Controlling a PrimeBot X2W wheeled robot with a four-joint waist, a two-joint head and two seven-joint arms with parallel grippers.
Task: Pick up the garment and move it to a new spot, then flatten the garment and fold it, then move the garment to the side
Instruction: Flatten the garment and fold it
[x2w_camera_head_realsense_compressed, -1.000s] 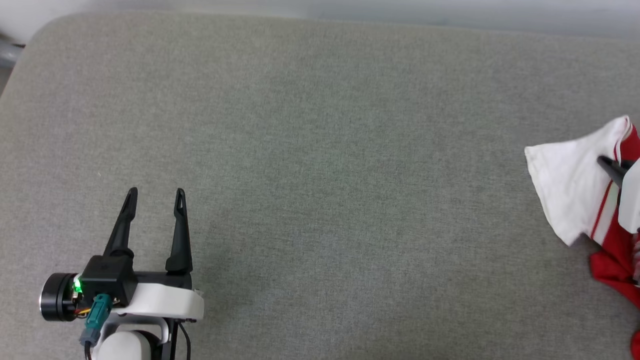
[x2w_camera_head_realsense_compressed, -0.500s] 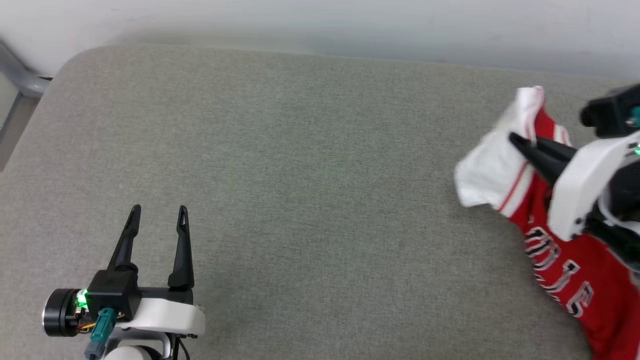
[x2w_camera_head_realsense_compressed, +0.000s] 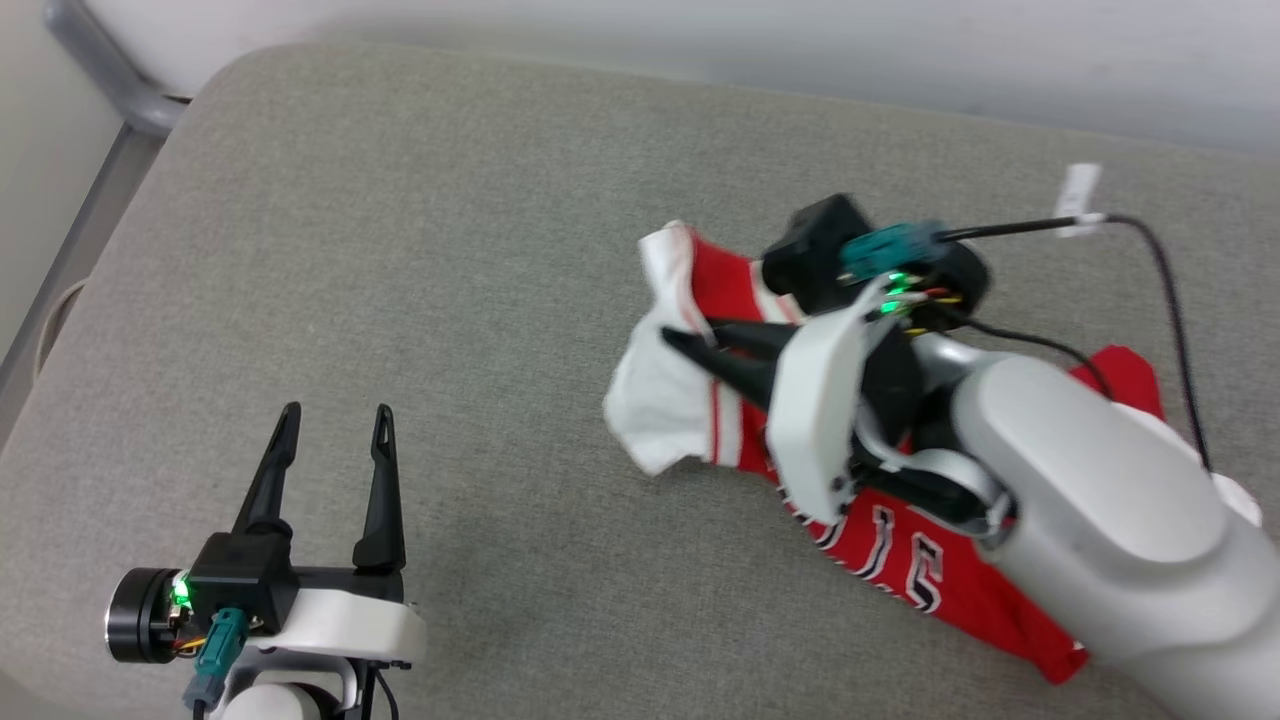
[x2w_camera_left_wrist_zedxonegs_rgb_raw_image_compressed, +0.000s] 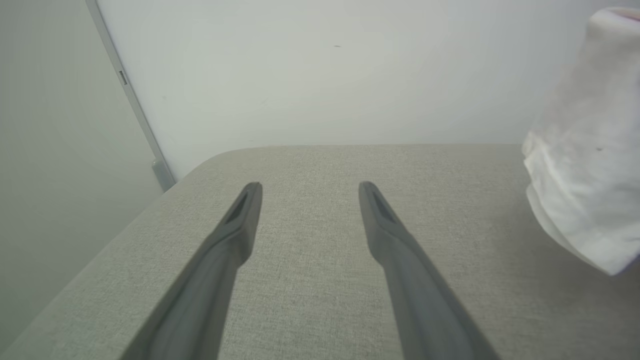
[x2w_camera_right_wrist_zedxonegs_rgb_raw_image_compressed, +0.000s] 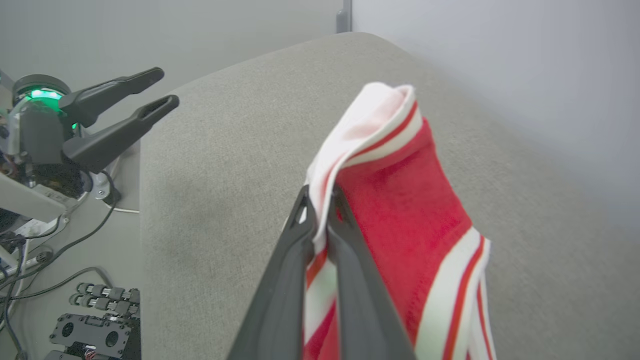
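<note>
- Head view: right gripper (x2w_camera_head_realsense_compressed: 688, 335) clamped on the jersey (x2w_camera_head_realsense_compressed: 960, 600) at its white sleeve, the red body trailing over the worktop's (x2w_camera_head_realsense_compressed: 450, 250) right half.
- Left gripper (x2w_camera_head_realsense_compressed: 337, 410) spread wide, empty, near the front-left corner.

We see the garment (x2w_camera_head_realsense_compressed: 870, 545) as soft knit cloth, the cushion (x2w_camera_head_realsense_compressed: 450, 250) as coarse matt grey weave, and the left gripper (x2w_camera_head_realsense_compressed: 337, 412) as matt dark, probably plastic.

A grey, woven-fabric padded surface (x2w_camera_head_realsense_compressed: 450, 250) with rounded corners (its far edge runs along a pale wall (x2w_camera_head_realsense_compressed: 700, 30)) carries one thing: the red garment (x2w_camera_head_realsense_compressed: 900, 570), whose lower body seems to trail on it at the right, white sleeve end raised.
</note>
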